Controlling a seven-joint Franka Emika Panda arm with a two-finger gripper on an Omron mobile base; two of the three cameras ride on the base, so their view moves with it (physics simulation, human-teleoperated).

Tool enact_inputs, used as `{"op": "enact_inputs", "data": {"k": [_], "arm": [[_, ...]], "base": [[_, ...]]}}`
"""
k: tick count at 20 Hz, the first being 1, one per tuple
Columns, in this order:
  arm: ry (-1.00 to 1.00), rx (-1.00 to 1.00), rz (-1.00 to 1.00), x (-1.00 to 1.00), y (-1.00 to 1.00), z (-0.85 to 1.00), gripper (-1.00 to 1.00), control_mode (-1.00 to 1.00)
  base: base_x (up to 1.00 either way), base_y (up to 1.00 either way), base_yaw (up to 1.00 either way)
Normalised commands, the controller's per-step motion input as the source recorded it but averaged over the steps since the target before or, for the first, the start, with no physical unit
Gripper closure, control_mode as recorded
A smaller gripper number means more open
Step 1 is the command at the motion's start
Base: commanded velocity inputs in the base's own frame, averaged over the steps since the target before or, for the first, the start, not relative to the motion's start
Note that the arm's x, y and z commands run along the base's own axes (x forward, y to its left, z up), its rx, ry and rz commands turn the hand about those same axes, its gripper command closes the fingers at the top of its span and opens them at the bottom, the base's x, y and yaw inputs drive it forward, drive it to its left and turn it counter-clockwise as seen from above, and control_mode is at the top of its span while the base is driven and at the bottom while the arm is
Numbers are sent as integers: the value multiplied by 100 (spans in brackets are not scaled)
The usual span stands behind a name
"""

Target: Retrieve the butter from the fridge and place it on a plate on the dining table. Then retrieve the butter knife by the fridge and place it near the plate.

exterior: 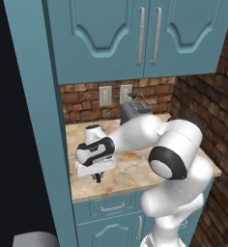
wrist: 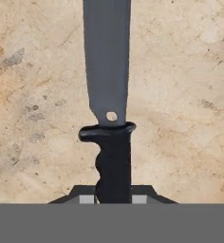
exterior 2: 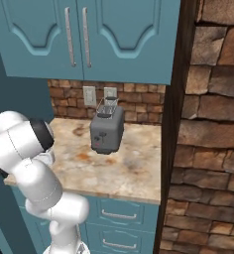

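The butter knife lies flat on the beige marbled wall counter, its dark handle towards the hand and its grey blade pointing away. My gripper is shut on the handle, with one small fingertip on either side of it. From the left base, the gripper reaches down to the counter near its front left corner. A black surface past the teal side panel is probably the fridge. The butter, the plate and the dining table are out of view.
A grey toaster stands at the back of the counter under teal upper cabinets. A tall teal panel bounds the counter on the left, a brick wall on the right. Drawers sit below.
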Motion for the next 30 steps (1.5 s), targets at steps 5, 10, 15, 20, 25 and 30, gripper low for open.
{"op": "enact_inputs", "data": {"k": [5,10,15,20,25,30], "arm": [[4,8,-5,-31,-38,88,100,-100],[0,0,0,-88,-37,100,100,-100],[0,0,0,-89,-64,100,100,-100],[0,0,0,-67,-46,100,100,-100],[0,0,0,-58,-43,100,100,-100],[-6,0,0,-56,-23,47,100,-100]], "base": [[0,0,0],[0,0,0],[0,0,0],[0,0,0],[0,0,0],[0,0,0]]}}
